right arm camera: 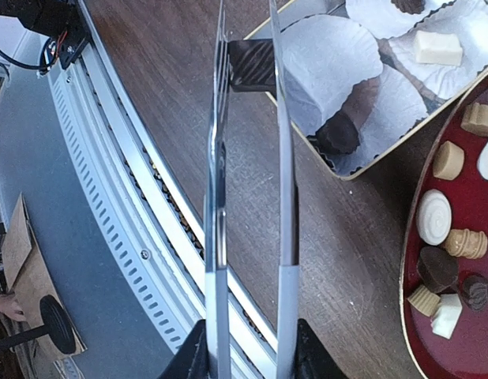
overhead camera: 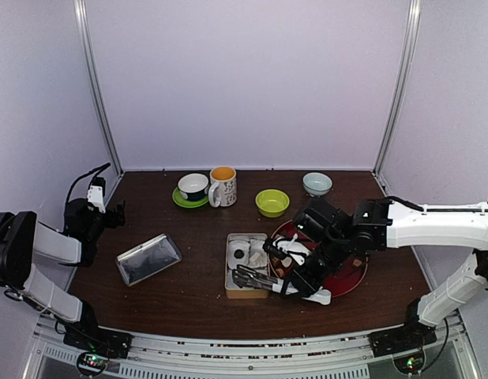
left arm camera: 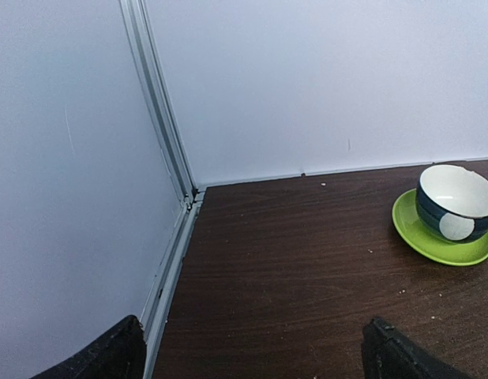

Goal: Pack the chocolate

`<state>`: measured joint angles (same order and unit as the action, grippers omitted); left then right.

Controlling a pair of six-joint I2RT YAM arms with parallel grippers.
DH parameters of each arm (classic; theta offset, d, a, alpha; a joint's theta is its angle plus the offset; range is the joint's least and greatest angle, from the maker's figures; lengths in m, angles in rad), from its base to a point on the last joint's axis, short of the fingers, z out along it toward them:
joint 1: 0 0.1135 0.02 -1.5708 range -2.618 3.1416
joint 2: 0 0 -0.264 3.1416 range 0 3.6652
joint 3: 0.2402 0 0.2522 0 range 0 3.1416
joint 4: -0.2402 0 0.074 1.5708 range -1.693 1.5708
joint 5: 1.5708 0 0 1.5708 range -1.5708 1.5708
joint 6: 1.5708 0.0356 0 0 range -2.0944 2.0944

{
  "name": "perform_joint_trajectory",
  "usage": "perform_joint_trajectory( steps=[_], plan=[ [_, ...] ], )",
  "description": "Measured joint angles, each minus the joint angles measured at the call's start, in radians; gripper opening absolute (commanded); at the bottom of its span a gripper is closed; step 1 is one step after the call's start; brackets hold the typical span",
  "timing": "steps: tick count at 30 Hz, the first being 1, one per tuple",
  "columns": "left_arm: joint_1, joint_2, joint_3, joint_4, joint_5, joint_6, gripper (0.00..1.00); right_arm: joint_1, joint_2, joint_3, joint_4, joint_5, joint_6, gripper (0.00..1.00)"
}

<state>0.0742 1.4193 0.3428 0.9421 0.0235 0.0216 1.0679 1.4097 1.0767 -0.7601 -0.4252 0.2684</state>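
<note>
The right hand (right arm camera: 250, 359) was closed on the handles of the silver tongs (right arm camera: 216, 197). The two blades of the tongs stood close together, and between their tips they pinched a dark brown cube (right arm camera: 252, 63) of chocolate. This cube was at the near left corner of the box (overhead camera: 248, 294), just at its rim. I cannot tell if it touched the rim or hung over it.

In the box lay white paper liners (right arm camera: 331, 63). One liner held a cream piece (right arm camera: 437, 47) and another held a dark piece (right arm camera: 337, 134). The red plate (right arm camera: 477, 351) stood just to the right of the box. It carried the other chocolates in tan, dark brown and white, among them a white round (right arm camera: 433, 217).

The left hand (left arm camera: 252, 359) was wide open and held nothing. It was at the far left of the tabletop (left arm camera: 291, 268), near the corner of the walls and well apart from the box. To the right of it was a green saucer (left arm camera: 410, 237) with a dark cup (left arm camera: 456, 201) standing on it.

Along the far side, to the right of the saucer, stood a mug (overhead camera: 223, 186), a green bowl (overhead camera: 272, 203) and a pale bowl (overhead camera: 317, 183). A metal lid (overhead camera: 149, 258) lay on the tabletop to the left of the box.
</note>
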Motion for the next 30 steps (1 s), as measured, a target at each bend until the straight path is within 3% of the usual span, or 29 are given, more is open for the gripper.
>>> perform_joint_trajectory(
  steps=[10, 30],
  plan=[
    [0.0, 0.0, 0.0, 0.0, 0.0, 0.0, 0.98, 0.014, 0.086, 0.019, 0.045, 0.037, 0.002, 0.26],
    [0.0, 0.0, 0.0, 0.0, 0.0, 0.0, 0.98, 0.014, 0.117, 0.034, 0.057, 0.074, -0.004, 0.37]
  ],
)
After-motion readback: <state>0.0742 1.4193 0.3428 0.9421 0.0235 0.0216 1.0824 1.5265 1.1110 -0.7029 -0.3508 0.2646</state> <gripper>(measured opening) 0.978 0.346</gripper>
